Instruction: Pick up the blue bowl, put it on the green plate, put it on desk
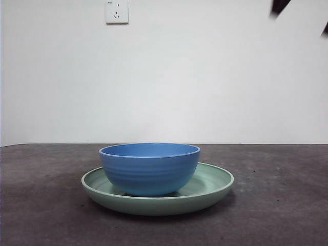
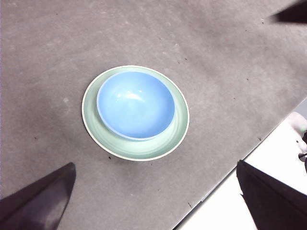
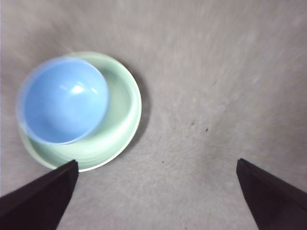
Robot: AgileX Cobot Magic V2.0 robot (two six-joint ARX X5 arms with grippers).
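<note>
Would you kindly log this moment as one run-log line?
blue bowl: upright on green plate | plate: on desk | left gripper: open, above | right gripper: open, above

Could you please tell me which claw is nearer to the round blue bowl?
Right, judging by wrist views. The right claw hangs open above, beside the round blue bowl; the left claw hangs open higher.

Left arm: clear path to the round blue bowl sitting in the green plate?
Probably yes. The round matte blue bowl sits uncovered in the pale green plate, nothing over it; the left gripper hangs above, jaws open.
</note>
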